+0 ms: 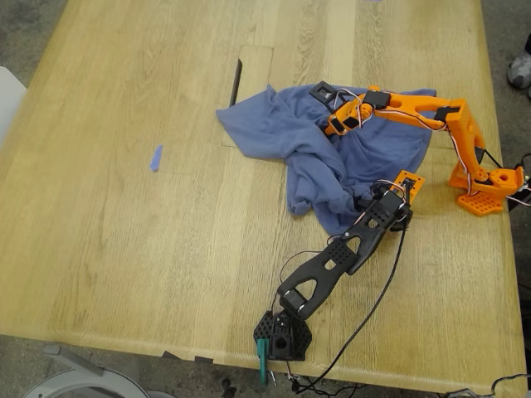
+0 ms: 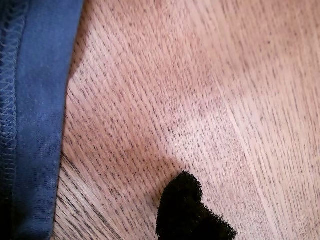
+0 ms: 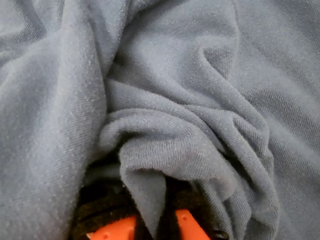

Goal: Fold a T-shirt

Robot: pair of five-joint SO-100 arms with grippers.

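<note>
My second gripper's [image 3: 150, 220] jaws are closed on a bunched ridge of the T-shirt [image 1: 332, 157]: in the second wrist view, orange and black jaw parts sit either side of a pinched fold of slate-blue cloth, with creases fanning away from it. That gripper belongs to the orange arm [image 1: 431, 112], whose base stands near the table's [image 1: 124, 249] edge at the exterior view's right; the arm rises from there, bends, and reaches level across toward the exterior view's left, so that its gripper [image 1: 344, 116] lies on the upper part of the shirt. Of my first gripper [image 2: 192, 210] the first wrist view shows only one dark fingertip over bare wood grain, with a stitched blue hem [image 2: 30, 125] just beside it, so I cannot tell how far its jaws stand apart or whether they hold anything. The black arm [image 1: 332, 261] carries it: its base is at the table's near edge, and it stretches diagonally up to the shirt's lower edge, where its gripper [image 1: 390, 211] is down at the table by the cloth. The T-shirt lies crumpled in a heap on the wooden table between the two arms, one corner spread toward a rectangular hatch [image 1: 249, 75] in the tabletop. A small blue scrap [image 1: 156, 157] lies well apart, toward the exterior view's left.
</note>
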